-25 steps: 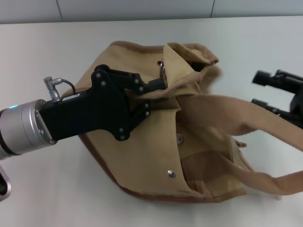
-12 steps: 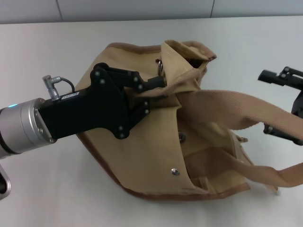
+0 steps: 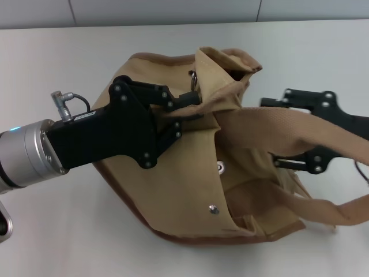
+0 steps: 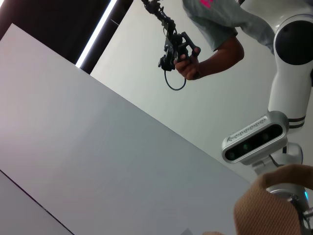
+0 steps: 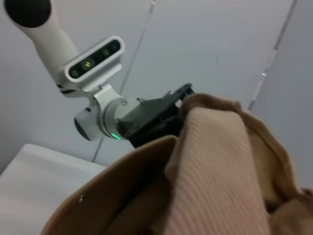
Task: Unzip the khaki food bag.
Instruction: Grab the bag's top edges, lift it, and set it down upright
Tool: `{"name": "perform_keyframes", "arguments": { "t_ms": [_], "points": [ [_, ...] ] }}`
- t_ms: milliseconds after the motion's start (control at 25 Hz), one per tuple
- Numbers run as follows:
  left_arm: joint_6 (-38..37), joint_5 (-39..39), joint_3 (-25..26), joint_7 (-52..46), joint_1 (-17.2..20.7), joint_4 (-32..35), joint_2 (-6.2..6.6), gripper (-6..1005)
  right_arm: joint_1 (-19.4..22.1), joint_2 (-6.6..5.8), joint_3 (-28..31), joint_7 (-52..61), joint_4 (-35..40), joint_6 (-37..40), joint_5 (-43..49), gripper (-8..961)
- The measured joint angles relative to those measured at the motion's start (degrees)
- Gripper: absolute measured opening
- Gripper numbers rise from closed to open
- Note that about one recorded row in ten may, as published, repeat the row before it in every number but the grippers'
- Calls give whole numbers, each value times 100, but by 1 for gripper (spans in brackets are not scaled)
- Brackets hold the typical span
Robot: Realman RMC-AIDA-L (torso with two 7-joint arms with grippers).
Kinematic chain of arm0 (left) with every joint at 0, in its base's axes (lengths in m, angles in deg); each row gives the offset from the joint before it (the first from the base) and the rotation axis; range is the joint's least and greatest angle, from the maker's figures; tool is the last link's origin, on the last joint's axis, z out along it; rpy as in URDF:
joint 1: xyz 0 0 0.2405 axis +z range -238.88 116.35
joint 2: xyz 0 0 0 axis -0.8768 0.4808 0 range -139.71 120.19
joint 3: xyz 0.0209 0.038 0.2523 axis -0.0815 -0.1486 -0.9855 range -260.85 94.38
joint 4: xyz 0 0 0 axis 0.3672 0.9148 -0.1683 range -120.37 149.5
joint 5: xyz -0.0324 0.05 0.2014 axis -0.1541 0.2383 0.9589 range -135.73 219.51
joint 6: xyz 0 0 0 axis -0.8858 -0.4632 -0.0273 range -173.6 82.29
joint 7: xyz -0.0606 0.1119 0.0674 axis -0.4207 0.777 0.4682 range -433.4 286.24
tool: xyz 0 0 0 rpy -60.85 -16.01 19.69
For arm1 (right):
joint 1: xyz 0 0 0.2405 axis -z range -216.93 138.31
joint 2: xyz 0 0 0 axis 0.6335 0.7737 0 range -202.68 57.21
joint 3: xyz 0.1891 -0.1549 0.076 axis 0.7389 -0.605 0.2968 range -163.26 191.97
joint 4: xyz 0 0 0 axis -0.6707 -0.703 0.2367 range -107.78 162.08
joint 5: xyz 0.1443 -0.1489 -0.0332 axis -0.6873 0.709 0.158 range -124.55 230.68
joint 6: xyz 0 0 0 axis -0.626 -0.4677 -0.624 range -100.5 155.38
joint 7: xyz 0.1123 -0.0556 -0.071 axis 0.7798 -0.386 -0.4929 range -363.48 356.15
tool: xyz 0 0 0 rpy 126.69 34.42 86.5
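left hand: at 9 o'clock, clamped on a fold of fabric near the top edge of the khaki food bag
bag: mid desk, lying slumped on its side, mouth toward 3 o'clock
right hand: at 3 o'clock, fingers spread apart around the webbing handle, gripping nothing
risk: right hand could catch the handle instead of the zipper pull and drag the bag; left grip on loose cloth may slip
zipper: pull not clearly visible
writing: none readable

Plain white matte worktop spans the head view. Behind it stands a pale grey panelled wall with thin vertical seams. A bright linear ceiling light strip shows overhead.
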Motion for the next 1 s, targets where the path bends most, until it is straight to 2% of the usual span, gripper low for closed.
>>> {"name": "perform_keyframes", "arguments": {
  "t_ms": [400, 920, 1000],
  "points": [
    [3, -9, 5, -40, -1, 0, 0, 77, -7, 3, -908, -470, 161, -657, -523, 663],
    [3, -75, -6, -55, -3, 3, 0, 78, 34, -1, -1359, -1306, 75, -836, -561, 653],
    [6, -79, -4, -58, -3, 3, 0, 78, 38, -1, -1406, -1343, 68, -841, -574, 514]
  ]
}}
